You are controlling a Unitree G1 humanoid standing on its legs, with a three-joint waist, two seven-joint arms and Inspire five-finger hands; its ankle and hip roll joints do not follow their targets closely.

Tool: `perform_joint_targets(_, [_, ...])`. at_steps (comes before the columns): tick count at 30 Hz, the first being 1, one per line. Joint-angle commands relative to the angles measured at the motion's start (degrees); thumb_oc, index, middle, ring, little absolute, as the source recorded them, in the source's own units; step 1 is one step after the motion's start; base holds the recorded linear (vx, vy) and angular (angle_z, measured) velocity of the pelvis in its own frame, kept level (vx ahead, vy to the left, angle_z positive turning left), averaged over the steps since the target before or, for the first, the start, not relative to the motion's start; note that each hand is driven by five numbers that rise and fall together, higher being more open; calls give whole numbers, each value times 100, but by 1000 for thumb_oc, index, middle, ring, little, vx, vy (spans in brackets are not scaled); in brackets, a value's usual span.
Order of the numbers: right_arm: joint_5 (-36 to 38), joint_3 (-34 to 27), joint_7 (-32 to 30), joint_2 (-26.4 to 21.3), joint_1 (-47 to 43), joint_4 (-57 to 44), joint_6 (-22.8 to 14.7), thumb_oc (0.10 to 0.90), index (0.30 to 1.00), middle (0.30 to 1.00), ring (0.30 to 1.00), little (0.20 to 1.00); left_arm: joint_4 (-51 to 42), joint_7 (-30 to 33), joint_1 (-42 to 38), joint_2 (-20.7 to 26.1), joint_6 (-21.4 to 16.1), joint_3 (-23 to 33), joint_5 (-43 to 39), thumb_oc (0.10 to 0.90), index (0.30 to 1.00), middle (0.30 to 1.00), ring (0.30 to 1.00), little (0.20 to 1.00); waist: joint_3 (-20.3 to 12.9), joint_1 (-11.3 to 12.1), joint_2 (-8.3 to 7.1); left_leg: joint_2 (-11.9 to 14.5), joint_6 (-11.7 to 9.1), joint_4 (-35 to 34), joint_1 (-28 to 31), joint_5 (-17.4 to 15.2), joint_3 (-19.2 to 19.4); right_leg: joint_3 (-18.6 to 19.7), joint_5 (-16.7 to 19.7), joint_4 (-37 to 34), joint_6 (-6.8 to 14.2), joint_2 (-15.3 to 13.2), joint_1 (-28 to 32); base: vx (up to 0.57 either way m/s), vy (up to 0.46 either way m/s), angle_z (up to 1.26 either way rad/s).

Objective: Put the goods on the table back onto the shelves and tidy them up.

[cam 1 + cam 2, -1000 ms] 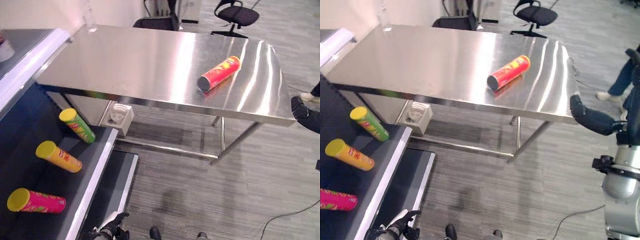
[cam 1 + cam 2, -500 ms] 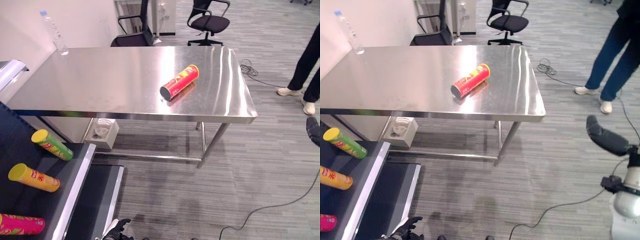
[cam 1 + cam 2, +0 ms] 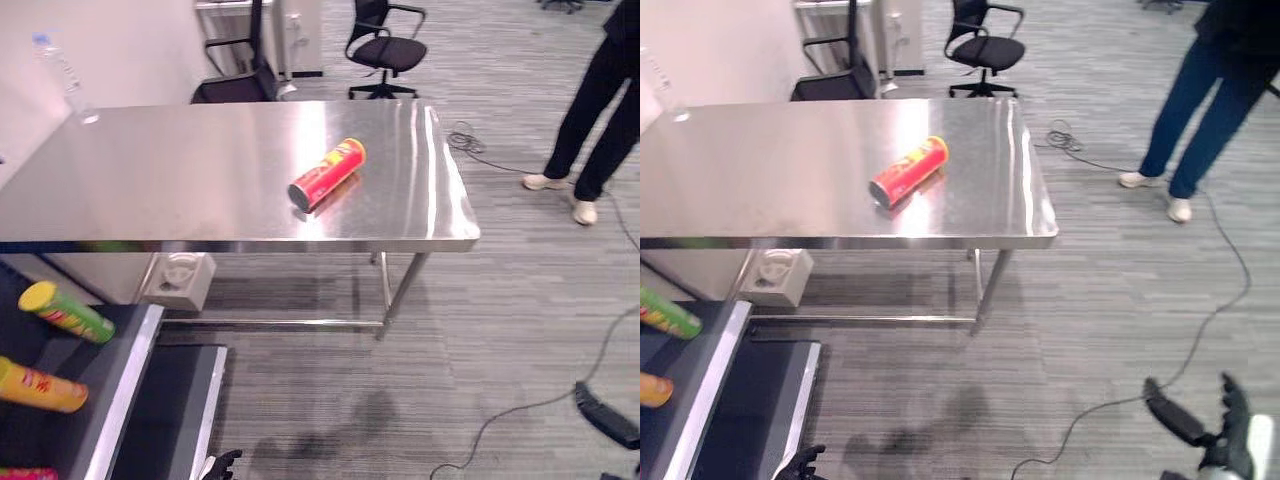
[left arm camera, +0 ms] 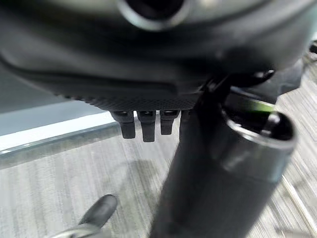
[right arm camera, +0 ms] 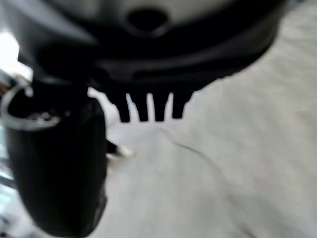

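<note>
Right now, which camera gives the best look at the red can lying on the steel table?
The left eye view: the red can lies whole near the picture's middle, its dark end facing the camera. The right eye view shows it whole too, further left. The wrist views show floor past each hand.

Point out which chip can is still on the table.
The red can, lying on its side on the steel table. The green can and yellow can lie on the shelf.

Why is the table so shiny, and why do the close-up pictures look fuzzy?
Left eye view: ceiling light glares off the steel table beside the red can. Left wrist view: the left robot hand is too near, so it blurs. Right wrist view: the right robot hand blurs likewise.
</note>
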Motion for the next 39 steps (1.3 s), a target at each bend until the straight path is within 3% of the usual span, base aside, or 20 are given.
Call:
perform_joint_targets(1, [-173, -164, 42, -473, -202, -265, -214, 800, 900, 900, 900, 900, -25, 55, -233, 190, -236, 134, -66, 800, 900, 900, 900, 900, -146, 156, -38, 350, -458, 301, -127, -120, 46, 234, -30, 422, 145, 85, -499, -36, -29, -3])
perform_joint_targets(2, [-180, 544, 17, -410, -687, 980, -204, 800, 900, 900, 900, 900, -578, 77, -280, 359, -259, -112, 35, 800, 900, 900, 900, 900, -85, 243, 10, 354, -450, 337, -179, -94, -7, 193, -25, 410, 127, 80, -473, -38, -45, -1])
perform_joint_targets(4, [-36, 1209, 34, -159, -1211, 2348, -187, 800, 900, 900, 900, 900, -1025, 228, -353, 533, -238, -347, 291, 800, 900, 900, 900, 900, -58, 410, 94, 338, -457, 345, -229, -47, -141, 87, -46, 363, 105, 71, -404, -16, -63, 3])
perform_joint_targets(8, [261, 1529, 119, 21, -1512, 3336, -208, 800, 900, 900, 900, 900, -1782, 311, -301, 747, -220, -227, 378, 800, 900, 900, 900, 900, -43, 557, 166, 293, -473, 347, -310, 21, -291, -48, -51, 315, 93, 51, -351, 6, -30, 42])
perform_joint_targets(10, [321, 1727, 187, 82, -1739, 4090, -152, 800, 900, 900, 900, 900, -2812, 341, -98, 964, -227, 52, 420, 800, 900, 900, 900, 900, 2, 733, 260, 253, -490, 368, -339, 46, -432, -175, -81, 271, 88, 26, -245, 12, -24, 27])
perform_joint_targets(13, [194, 1887, 235, 54, -1858, 4337, -100, 800, 900, 900, 900, 900, -3663, 354, 159, 1132, -295, 430, 501, 800, 900, 900, 900, 900, 17, 853, 318, 207, -505, 359, -348, 78, -534, -287, -98, 231, 78, 13, -165, 21, -13, 26])
perform_joint_targets(15, [195, 1897, 235, 55, -1865, 4341, -102, 800, 900, 900, 900, 900, -3691, 342, 178, 1137, -281, 449, 501, 800, 900, 900, 900, 900, 0, 838, 312, 202, -499, 346, -375, 111, -538, -294, -76, 225, 75, 10, -191, -1, -12, 30])
perform_joint_targets(16, [138, 1955, 313, 41, -1877, 4381, -72, 800, 900, 900, 900, 900, -4709, 346, 592, 1251, -362, 1084, 472, 800, 900, 900, 900, 900, 8, 950, 361, 186, -521, 333, -370, 136, -621, -382, -90, 178, 59, 5, -116, 32, -34, 31])
perform_joint_targets(18, [30, 2036, 353, 64, -1864, 4409, -59, 800, 900, 900, 900, 900, -5307, 428, 782, 1341, -477, 1516, 550, 800, 900, 900, 900, 900, 19, 1036, 389, 186, -557, 362, -366, 119, -661, -426, -124, 151, 50, -1, -45, 21, -29, 16])
perform_joint_targets(25, [-212, 2483, 535, 185, -1858, 4182, -76, 800, 900, 900, 900, 900, -6556, 906, 748, 1548, -771, 2292, 787, 800, 900, 900, 900, 900, 62, 1148, 424, 169, -660, 735, -480, 146, -802, -507, -166, 93, -5, -24, 118, 5, -20, 7])
perform_joint_targets(29, [-281, 2641, 553, 179, -1855, 4081, -105, 800, 900, 900, 900, 900, -6878, 1297, 367, 1813, -874, 2473, 1017, 800, 900, 900, 900, 900, 85, 1145, 458, 95, -682, 1034, -633, 216, -1018, -477, -170, 102, -31, -46, 130, 8, 7, 0])
perform_joint_targets(33, [-401, 2764, 572, 49, -1819, 4078, -123, 800, 900, 900, 900, 900, -6971, 1776, -374, 2229, -867, 2484, 1417, 800, 900, 900, 900, 900, 9, 1097, 530, -333, -581, 747, -760, -58, -1361, -390, -190, 192, 33, -123, 30, 44, 53, 0])
perform_joint_targets(39, [-544, 2896, 598, -97, -1827, 4063, -122, 800, 900, 900, 900, 900, -6872, 2068, -1181, 2909, -718, 2375, 1851, 800, 900, 900, 900, 900, -22, 1064, 601, -634, -554, 365, -1117, 228, -1568, -138, -163, 206, 76, -21, -25, 77, 33, -12])
